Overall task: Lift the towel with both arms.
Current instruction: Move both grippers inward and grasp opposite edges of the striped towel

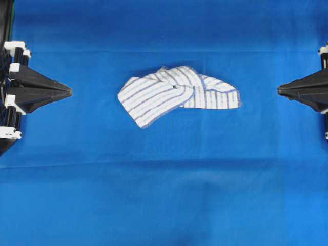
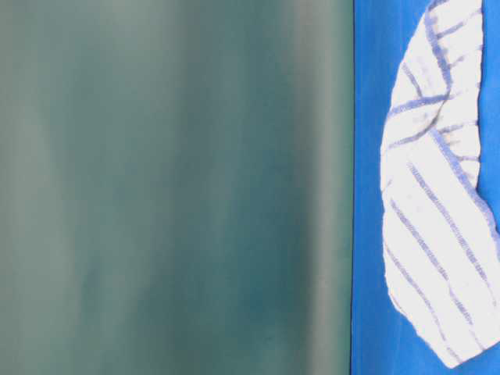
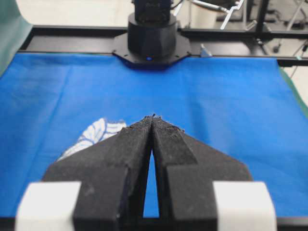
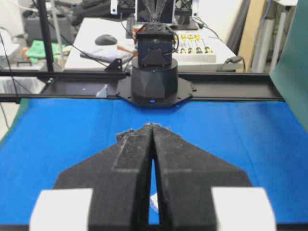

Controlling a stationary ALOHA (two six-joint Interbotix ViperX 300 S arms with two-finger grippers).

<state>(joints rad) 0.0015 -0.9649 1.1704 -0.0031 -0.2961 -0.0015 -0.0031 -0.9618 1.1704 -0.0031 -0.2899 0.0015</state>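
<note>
— Midway across the blue sheet (image 1: 164, 205), is the striped towel (image 1: 177, 95) lying lengthwise between the arms?
— Yes, crumpled, long axis pointing at each. The left gripper (image 1: 69, 92) is sitting slightly nearer than the right gripper (image 1: 279, 90); the left is nearly closed and the right partly open, both holding nothing.

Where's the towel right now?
In the overhead view the towel lies crumpled near the middle of the blue sheet, between the left gripper and right gripper, touching neither.
</note>
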